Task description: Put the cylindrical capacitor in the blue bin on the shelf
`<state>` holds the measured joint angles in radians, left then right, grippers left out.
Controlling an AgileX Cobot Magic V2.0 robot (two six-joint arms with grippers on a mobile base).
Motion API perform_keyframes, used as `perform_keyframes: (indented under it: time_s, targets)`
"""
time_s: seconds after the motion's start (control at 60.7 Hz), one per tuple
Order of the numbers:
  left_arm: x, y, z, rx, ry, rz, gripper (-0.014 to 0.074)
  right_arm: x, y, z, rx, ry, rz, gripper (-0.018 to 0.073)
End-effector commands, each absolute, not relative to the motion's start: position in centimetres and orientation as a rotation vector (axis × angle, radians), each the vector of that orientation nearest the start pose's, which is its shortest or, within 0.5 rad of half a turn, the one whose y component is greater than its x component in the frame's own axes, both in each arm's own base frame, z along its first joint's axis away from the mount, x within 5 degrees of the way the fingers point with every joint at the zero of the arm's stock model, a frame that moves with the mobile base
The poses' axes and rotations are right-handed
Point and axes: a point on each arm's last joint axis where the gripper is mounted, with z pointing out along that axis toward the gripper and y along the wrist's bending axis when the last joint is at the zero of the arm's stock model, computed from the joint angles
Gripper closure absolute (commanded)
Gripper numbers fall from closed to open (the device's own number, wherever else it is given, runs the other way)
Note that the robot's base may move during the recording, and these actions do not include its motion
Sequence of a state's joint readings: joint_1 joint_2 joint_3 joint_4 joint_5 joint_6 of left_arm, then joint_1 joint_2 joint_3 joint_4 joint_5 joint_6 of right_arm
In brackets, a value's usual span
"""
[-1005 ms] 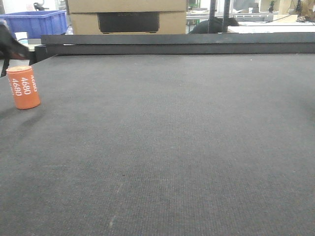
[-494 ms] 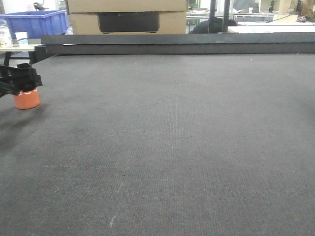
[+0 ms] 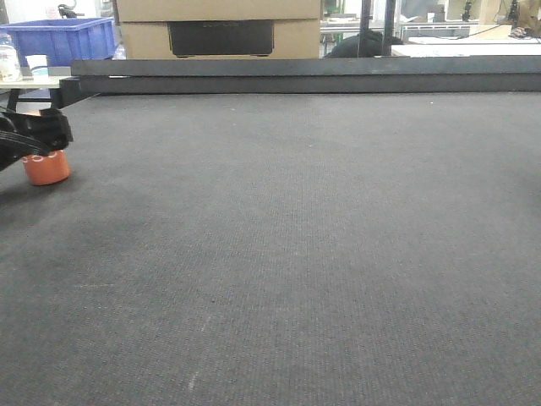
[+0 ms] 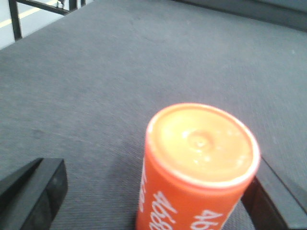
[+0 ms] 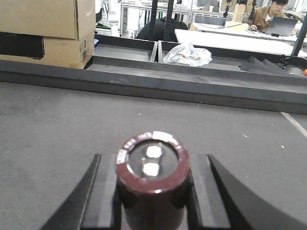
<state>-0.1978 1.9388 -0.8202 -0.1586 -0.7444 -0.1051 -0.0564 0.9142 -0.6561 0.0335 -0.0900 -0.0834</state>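
Cardboard boxes, blue bin behind black rail edging table.

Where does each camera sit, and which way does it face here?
Front view: low at the near edge, facing across the mat to the blue bin; left gripper at far left, over the orange cylinder.
Left wrist: looks down on that cylinder's top, fingers either side.
Right wrist: faces across the mat; right gripper shut on a dark cylinder.
Shared: front and left wrist both show the orange cylinder.
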Motion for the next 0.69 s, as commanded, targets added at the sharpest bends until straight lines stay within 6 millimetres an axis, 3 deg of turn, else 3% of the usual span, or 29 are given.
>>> perform_keyframes:
  time_s: [0.0,0.445,0.544,0.675]
  targets:
    - [37.1,-6.8,13.9,-0.029,1.886,-0.196,-0.0006,19.8,-1.1,34.6,-0.001,1.624,-0.092,0.0717]
    - [37.8,-6.7,14.0,-0.044,1.869,-0.195,0.0010,19.8,-1.1,34.4,-0.001,1.642,-0.091,0.0717]
    - [38.2,-6.8,14.4,-0.044,1.856,-0.198,0.0077,19.8,-1.1,34.4,-0.001,1.642,-0.091,0.0717]
    - [38.7,-6.9,14.2,-0.044,1.882,-0.199,0.0285,19.8,-1.1,34.4,-0.001,1.644,-0.091,0.0717]
